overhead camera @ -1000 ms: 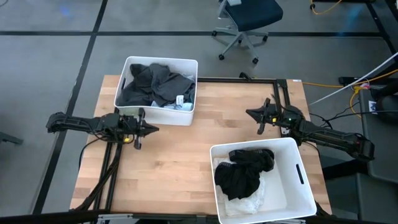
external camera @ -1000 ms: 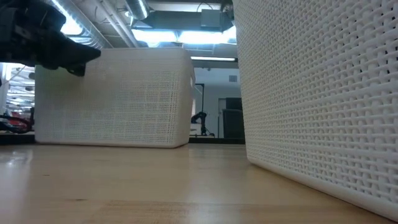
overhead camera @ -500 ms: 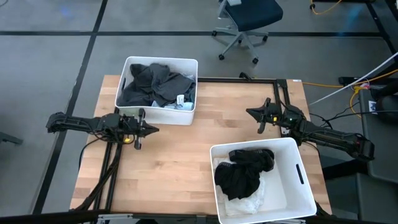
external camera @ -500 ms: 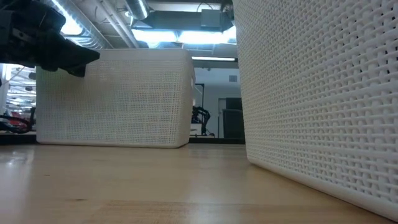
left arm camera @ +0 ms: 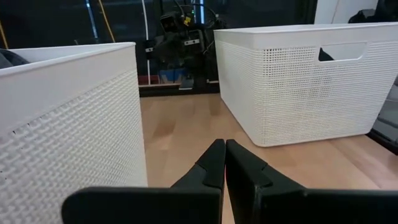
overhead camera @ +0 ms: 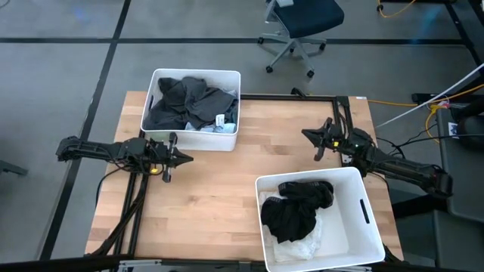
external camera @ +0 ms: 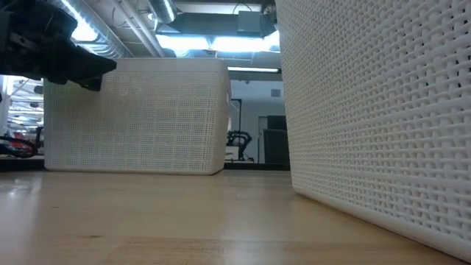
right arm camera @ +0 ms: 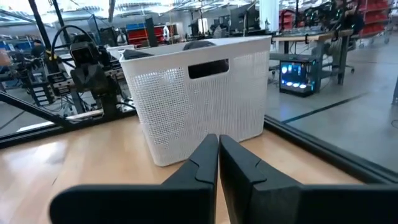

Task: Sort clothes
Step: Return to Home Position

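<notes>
Grippers first: we see the left gripper [overhead camera: 187, 157] hovering over the left side of the table [overhead camera: 219, 189], just off the front edge of the back-left bin [overhead camera: 195, 73] and pointing toward the table's middle. The left wrist view shows its fingers [left arm camera: 211, 165] pressed together tip to tip, gripping nothing. In the low view it hangs above the tabletop [external camera: 99, 68], in front of that bin's woven wall.

The right gripper [overhead camera: 305, 134] is over the right side of the table, just behind the front-right bin [overhead camera: 302, 176], and also points toward the middle. Its fingers [right arm camera: 208, 155] are together as well, with nothing clamped between them. The two grippers are well apart, with bare wood between them.

For the fabric, we see dark grey clothes [overhead camera: 185, 102] piled in the back-left bin and covering most of its floor. A pale scrap [overhead camera: 219, 125] shows at that bin's front-right corner. Black clothes [overhead camera: 296, 208] sit in the left part of the front-right bin, on top of a white garment [overhead camera: 299, 248]. The right part of that bin shows its bare bottom.

An office chair [overhead camera: 299, 23] stands on the floor behind the table.
</notes>
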Motion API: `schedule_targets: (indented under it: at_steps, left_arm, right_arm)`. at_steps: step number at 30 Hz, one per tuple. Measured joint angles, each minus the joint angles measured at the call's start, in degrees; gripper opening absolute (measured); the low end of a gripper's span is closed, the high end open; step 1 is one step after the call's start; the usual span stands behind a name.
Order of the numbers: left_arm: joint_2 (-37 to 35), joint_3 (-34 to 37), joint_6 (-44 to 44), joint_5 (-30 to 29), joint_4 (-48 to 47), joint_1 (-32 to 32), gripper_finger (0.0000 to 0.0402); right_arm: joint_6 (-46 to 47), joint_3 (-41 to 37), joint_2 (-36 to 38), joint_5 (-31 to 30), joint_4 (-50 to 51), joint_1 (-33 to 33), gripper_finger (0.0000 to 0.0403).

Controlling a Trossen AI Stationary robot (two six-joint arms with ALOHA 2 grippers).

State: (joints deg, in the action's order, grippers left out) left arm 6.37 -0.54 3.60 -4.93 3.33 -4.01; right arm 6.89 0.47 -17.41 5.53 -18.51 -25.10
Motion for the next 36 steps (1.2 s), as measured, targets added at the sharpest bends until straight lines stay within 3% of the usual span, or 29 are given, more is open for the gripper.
schedule_targets:
  at_steps: [8, 10, 13, 20, 36]
  left_arm:
    - [0.00, 0.00, 0.00, 0.14, 0.00, 0.00, 0.0001]
    - [-0.01, 0.00, 0.02, 0.20, -0.05, 0.00, 0.0001]
    - [-0.04, 0.00, 0.16, 0.30, -0.43, -0.02, 0.0001]
    - [0.28, 0.00, 0.03, 0.81, -2.14, -0.01, 0.0001]
    - [0.26, 0.00, 0.00, 0.90, -2.18, -0.02, 0.0001]
  right_arm:
    - [-0.32, -0.04, 14.07, 1.51, 16.02, -0.01, 0.0017]
    - [0.72, 0.06, 17.19, 1.53, 16.20, 0.00, 0.0017]
    - [0.60, 0.07, 17.24, 2.50, 15.67, -0.03, 0.0017]
    - [0.61, 0.07, 16.57, -4.71, 17.18, -0.04, 0.0017]
    - [0.66, 0.07, 16.55, -4.61, 17.27, -0.04, 0.0017]
